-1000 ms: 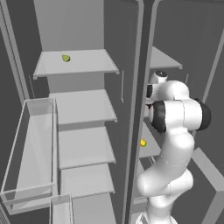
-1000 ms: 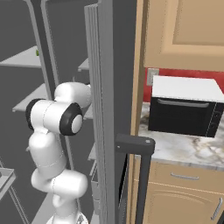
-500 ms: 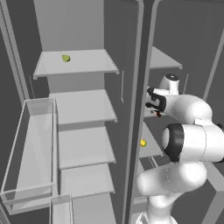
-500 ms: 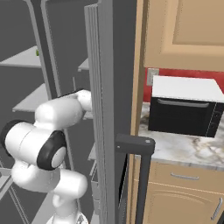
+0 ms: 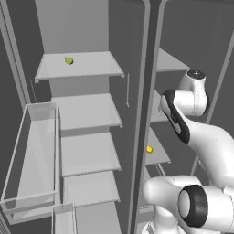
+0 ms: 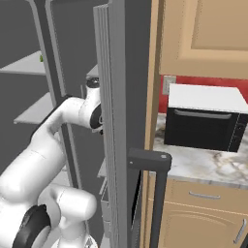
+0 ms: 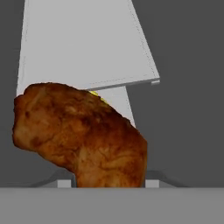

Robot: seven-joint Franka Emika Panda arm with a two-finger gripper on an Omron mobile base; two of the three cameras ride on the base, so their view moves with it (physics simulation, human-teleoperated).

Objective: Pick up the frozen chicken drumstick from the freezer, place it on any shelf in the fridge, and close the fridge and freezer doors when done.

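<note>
1. The frozen chicken drumstick sits clamped in the gripper, rising directly from between the jaws in the hand view; its thick, rounded end lies up and to one side of them.

2. The jaws are closed on the drumstick. The fingertips themselves are mostly hidden behind the meat.

3. Beyond the jaws, past the drumstick, two narrow pale freezer shelves recede one behind the other. A sliver of a small yellow lump shows just over the top edge of the drumstick.

4. In the left base view the wrist is inside the freezer, the narrower compartment right of the centre post. The yellow lump rests on a short shelf below and well apart from the wrist.

5. Change against the earlier frames: one second ago the arm stood upright with its elbow high beside the post; the elbow has since swung low and back toward the cameras, and the forearm now slopes up into the freezer.

6. The fridge, the wider compartment, is unchanged. Its broad shelf levels are bare apart from a small green fruit on the top one. A clear bin stands on the left side.

7. In the right base view the open freezer door stands edge-on just beside the arm, its dark handle facing the camera. A black microwave sits on the marble counter beyond it.
</note>
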